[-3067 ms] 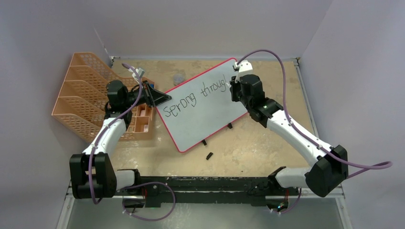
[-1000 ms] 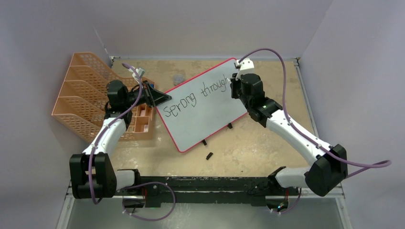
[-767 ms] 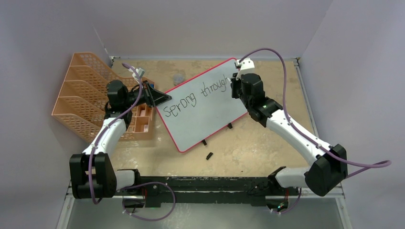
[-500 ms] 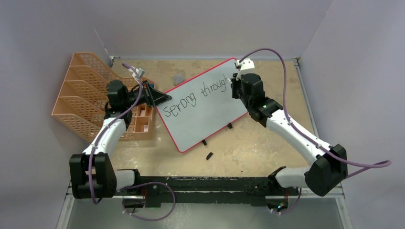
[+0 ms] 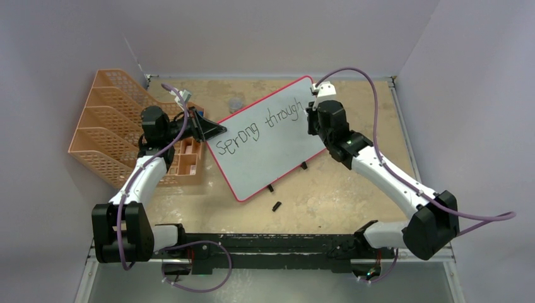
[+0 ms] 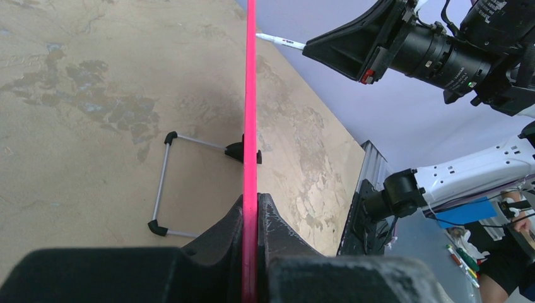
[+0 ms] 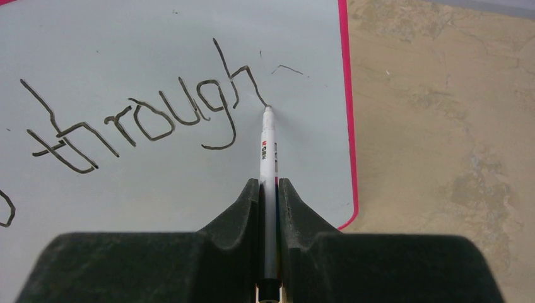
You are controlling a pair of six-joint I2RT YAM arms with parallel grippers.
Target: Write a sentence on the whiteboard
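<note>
The whiteboard (image 5: 265,158), pale with a red-pink frame, stands tilted in the middle of the table. My left gripper (image 5: 214,130) is shut on its left edge, and the left wrist view shows the pink rim (image 6: 250,95) pinched between the fingers (image 6: 251,199). The sentence (image 5: 265,126) reads "Serong through" in black. My right gripper (image 5: 312,117) is at the board's upper right, shut on a white marker (image 7: 268,148). The marker tip rests on the board (image 7: 158,183) at the foot of the last "h" of "through" (image 7: 145,120).
An orange mesh file rack (image 5: 107,126) and a small orange organiser (image 5: 186,158) stand left of the board. A black cap (image 5: 276,206) lies on the table in front. The board's wire stand (image 6: 161,189) and black feet (image 5: 270,188) rest on the tabletop.
My right gripper has shifted slightly down the board with the marker, and the last "h" of "through" now has its curved leg. The left arm and the board have stayed put.
</note>
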